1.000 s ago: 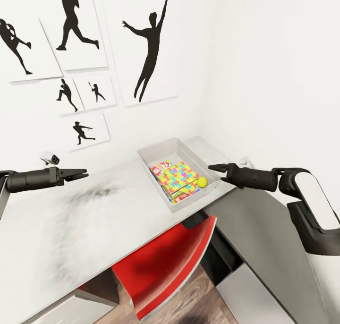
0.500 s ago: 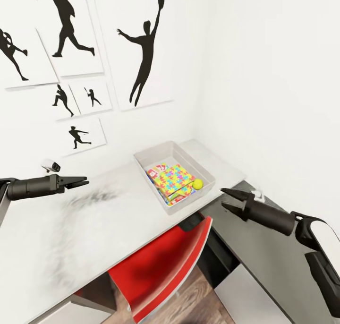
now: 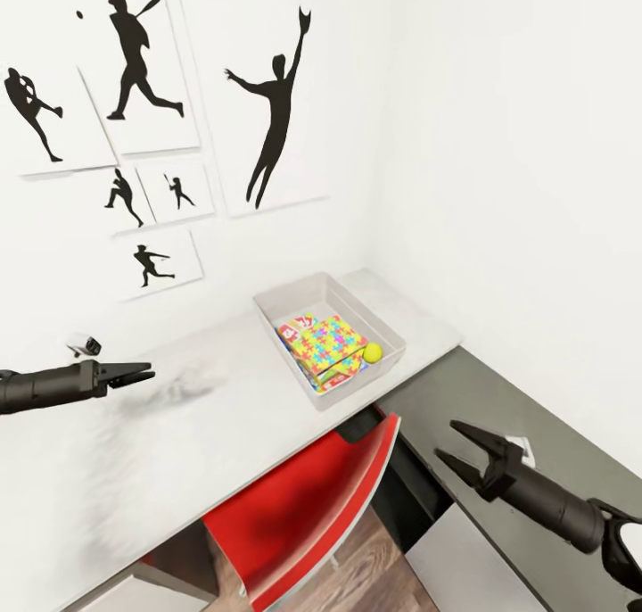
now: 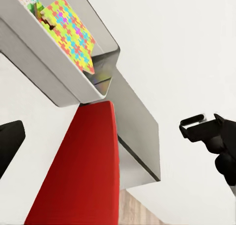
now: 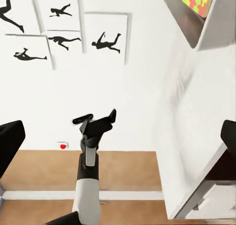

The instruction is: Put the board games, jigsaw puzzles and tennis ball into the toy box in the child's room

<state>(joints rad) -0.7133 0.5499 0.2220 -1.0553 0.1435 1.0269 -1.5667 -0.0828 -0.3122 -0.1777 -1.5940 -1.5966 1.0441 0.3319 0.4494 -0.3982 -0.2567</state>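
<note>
While the toy box (image 3: 392, 334) sits on the pale table (image 3: 223, 398) against the wall, holding a jigsaw puzzle (image 3: 328, 343), a board game (image 3: 299, 322) beneath it and the tennis ball (image 3: 373, 352), both arms hang empty: left gripper (image 3: 134, 376) wide open, right gripper (image 3: 459, 444) spread wide over the dark lower section.

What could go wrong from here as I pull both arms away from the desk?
The open right gripper hangs low over the dark desk section, close to the red chair; swinging inward could clip the chair back. The toy box sits near the table edge with a jigsaw puzzle tilted on the pile and the tennis ball against a wall, so a bump might spill them.
</note>
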